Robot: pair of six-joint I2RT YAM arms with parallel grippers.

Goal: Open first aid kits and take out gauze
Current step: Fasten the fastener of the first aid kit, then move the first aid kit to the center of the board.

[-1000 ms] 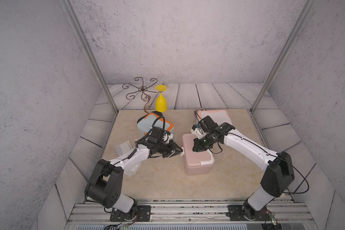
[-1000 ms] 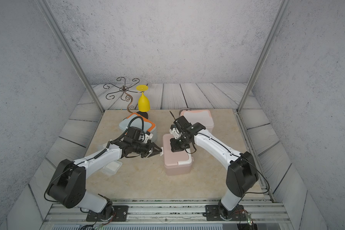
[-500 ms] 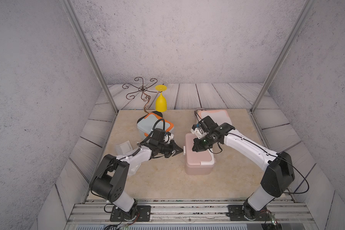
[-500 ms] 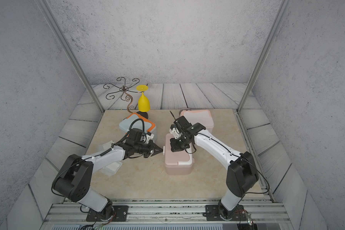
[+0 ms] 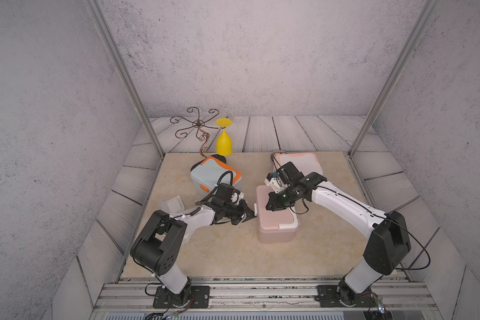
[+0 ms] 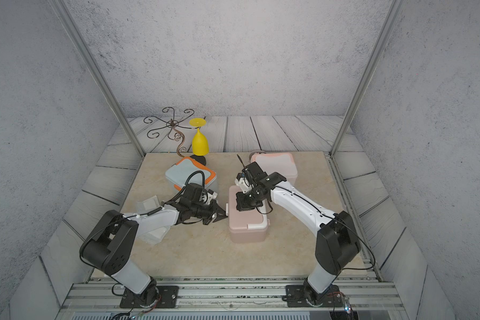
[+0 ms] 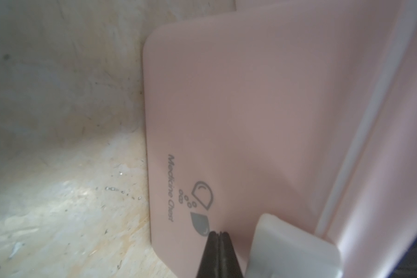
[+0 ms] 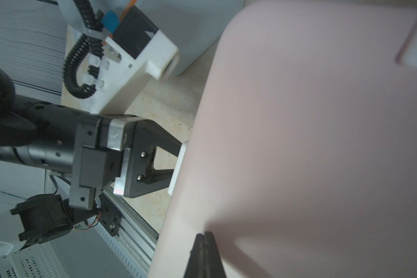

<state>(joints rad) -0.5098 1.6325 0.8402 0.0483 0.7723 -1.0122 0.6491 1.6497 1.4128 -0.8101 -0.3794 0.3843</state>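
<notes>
Both top views: left gripper (image 5: 250,215) pinched shut at the side of the pink kit (image 5: 275,235), right gripper (image 5: 270,207) closed too, over its lid (image 5: 279,219). Left wrist: tips just beside the white latch (image 7: 294,245). Right wrist: lid right under the tips.

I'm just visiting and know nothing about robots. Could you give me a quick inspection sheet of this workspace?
Surface: beige stone-look tabletop.
Job's things: grey-blue kit, pink kit, white kit, all shut; gauze not clearly seen.
Clutter: upturned yellow goblet, curly wire stand.
Hands: left hand shut at pink kit's side latch; right hand shut on its lid.
Cables: black cable looping behind left hand.
Surroundings: grey walls, metal posts.
</notes>
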